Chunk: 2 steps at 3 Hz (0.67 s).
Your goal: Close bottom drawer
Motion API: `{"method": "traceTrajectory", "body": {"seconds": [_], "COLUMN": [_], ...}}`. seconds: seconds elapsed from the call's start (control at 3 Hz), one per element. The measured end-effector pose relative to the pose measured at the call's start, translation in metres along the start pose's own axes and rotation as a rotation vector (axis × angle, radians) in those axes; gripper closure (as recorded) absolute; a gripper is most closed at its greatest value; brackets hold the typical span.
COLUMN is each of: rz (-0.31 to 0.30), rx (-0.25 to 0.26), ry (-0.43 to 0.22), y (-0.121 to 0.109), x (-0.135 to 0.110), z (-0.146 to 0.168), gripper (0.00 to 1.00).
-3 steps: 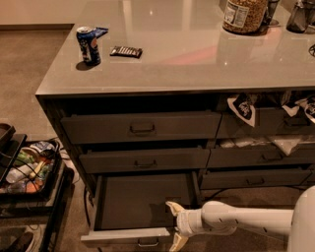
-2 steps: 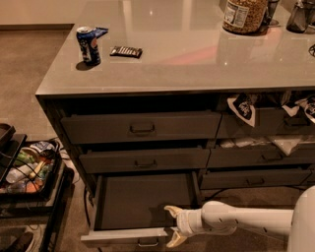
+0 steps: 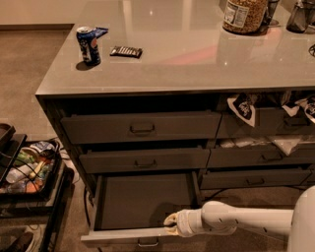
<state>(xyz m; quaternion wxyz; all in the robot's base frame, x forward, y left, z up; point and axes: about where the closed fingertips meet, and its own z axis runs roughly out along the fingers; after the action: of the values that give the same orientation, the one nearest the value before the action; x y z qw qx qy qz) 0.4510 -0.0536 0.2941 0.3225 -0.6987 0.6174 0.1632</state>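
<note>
nearest, below the bench's front edge toward its left corner, the bottom drawer (image 3: 142, 202), lowest of 3 wide dark-grey flat-fronted drawers, stands pulled far out. its long bare matte grey tray is exposed and its small metal pull handle (image 3: 147, 242) sits at the middle of the front. the gripper (image 3: 171, 225), pale yellowish at the tip, rests against the inner side of that front, just right of the handle; it is partly open and closing. behind it the smooth white rounded arm (image 3: 236, 219) lies nearly level, reaching in from the right. above, the 2 taller drawers (image 3: 145, 160) each stand slightly ajar. on the glossy grey bench top (image 3: 187, 54), a crumpled blue metal can (image 3: 88, 45) stands near the left edge, with a flat dark wrapped bar (image 3: 126, 51) just beside it. a clear jar of brown contents (image 3: 245, 15) sits toward the far right corner.
</note>
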Motion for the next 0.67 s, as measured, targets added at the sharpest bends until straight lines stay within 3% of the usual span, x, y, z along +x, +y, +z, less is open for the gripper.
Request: {"method": "traceTrajectory", "body": {"seconds": [0.33,0.67], "rz": [0.000,-0.016], "rx": [0.000,-0.015], "ry": [0.000,0.031], "y": [0.0000,0.0043], "x": [0.0000,0.0041], "z": [0.0000,0.0071], "gripper": [0.89,1.00]}}
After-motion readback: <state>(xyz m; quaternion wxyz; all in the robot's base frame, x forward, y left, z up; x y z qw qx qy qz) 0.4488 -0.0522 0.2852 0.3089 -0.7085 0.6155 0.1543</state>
